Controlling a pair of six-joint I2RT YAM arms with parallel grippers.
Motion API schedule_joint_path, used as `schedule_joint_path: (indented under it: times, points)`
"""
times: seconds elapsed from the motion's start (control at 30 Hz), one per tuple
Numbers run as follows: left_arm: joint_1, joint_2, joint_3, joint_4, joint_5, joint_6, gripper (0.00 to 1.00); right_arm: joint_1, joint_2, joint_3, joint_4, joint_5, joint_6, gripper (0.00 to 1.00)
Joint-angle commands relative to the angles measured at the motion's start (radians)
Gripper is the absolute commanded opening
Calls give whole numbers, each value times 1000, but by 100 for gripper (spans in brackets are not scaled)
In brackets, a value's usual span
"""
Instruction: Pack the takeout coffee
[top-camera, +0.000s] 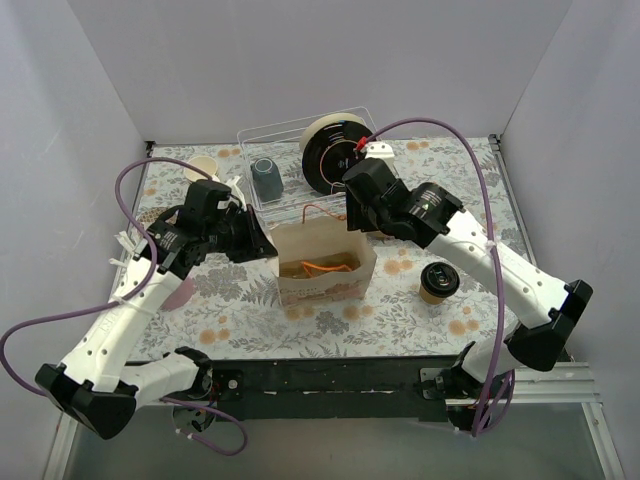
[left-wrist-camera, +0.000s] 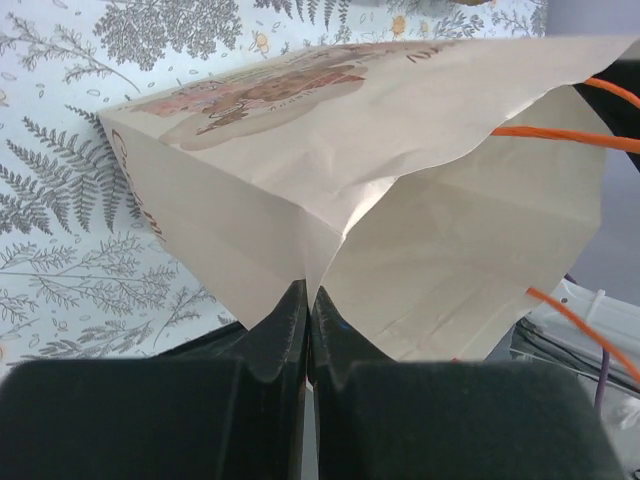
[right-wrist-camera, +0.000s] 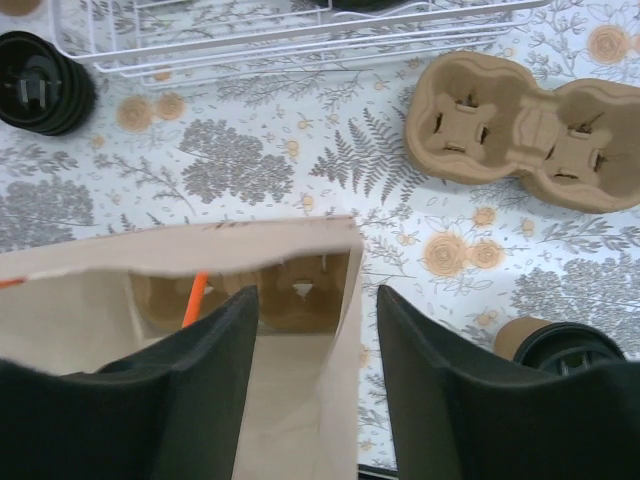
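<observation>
Three pale walls (top-camera: 330, 60) enclose a fern-printed tablecloth (top-camera: 400, 310).

The bag (left-wrist-camera: 420, 130) is seen as matt, creased kraft paper. The carrier (right-wrist-camera: 525, 135) is formed of rough moulded pulp. The cup (top-camera: 437, 283) is paper, capped in glossy black plastic.

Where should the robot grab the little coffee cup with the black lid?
Probably around the tan paper wall of the coffee cup, just under its black lid, coming from the side. It stands upright, apart from the paper bag, with room around it; pinching the lid might pop it off.
</observation>
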Motion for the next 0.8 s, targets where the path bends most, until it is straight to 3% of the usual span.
schedule_joint_path:
  times: [0.0,0.27,0.43,0.57,0.77]
  points:
    - [0,-49,17,94,23,66,0,-47,11,-7,31,-54,-70,48]
    - [0,-89,-20,166,51,99,0,-60,0,-12,51,-111,-102,1]
    - [-4,-207,-179,275,60,105,0,-32,-235,-265,377,-159,-175,1]
    - [-6,-249,-242,324,80,146,0,12,-342,-354,497,-93,-232,1]
    - [-7,-302,-264,437,60,256,0,63,-414,-492,670,-125,-382,1]
